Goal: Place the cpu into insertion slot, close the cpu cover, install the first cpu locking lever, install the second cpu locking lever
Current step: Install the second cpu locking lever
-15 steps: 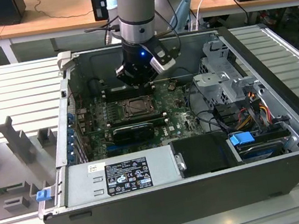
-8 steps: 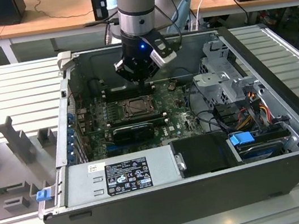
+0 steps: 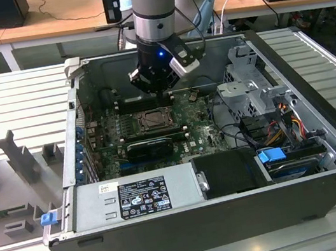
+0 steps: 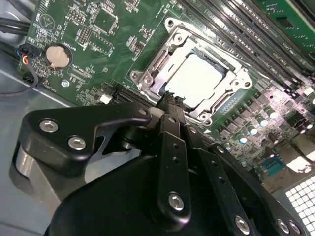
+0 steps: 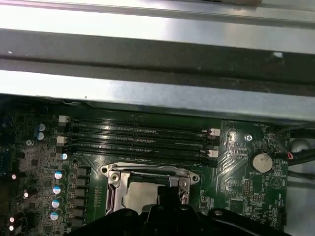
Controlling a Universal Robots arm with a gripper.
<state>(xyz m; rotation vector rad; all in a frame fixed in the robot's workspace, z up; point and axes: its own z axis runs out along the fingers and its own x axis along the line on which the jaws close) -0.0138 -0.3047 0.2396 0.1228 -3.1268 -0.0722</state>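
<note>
Hand (image 4: 170, 101) pinched shut with nothing between the fingers, hanging just above the near edge of the socket (image 3: 153, 120). Probably closed this way to give one narrow tip for pressing or hooking rather than gripping. Hovers low inside the open computer case (image 3: 320, 106), pointing straight down in the exterior view.

Just beyond the fingertips, the chip (image 4: 199, 78) lying flat in the socket, pale metal top up. Around it the cover plate (image 4: 147, 73), down and framing the chip through its cut-out, so seating and covering look done. Cannot tell whether the locking levers along the frame are latched.

Further out, the green board (image 4: 98, 49) with a coin battery (image 4: 58, 55) to one side, and long memory slots (image 5: 138, 137) beyond the socket.
</note>
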